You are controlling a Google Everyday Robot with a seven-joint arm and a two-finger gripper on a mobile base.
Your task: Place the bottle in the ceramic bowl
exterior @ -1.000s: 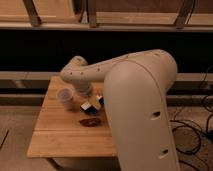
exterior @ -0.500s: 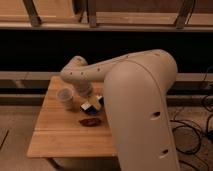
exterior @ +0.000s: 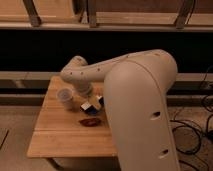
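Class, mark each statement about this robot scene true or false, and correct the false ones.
1. A white cup stands on the wooden table. True.
2. The gripper hangs high above the table. False: it is down low, between the cup and the blue-and-white box.
3. A flat dark-red object lies on the table, nearer the camera than the box. True.
4. The ceramic bowl sits in plain view left of the cup. False: neither bowl nor bottle shows; the robot's arm covers the table's right side.

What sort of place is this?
Likely a lab or test bay: wooden table, loose cables on the floor. The gripper hangs over the table beside the white cup.
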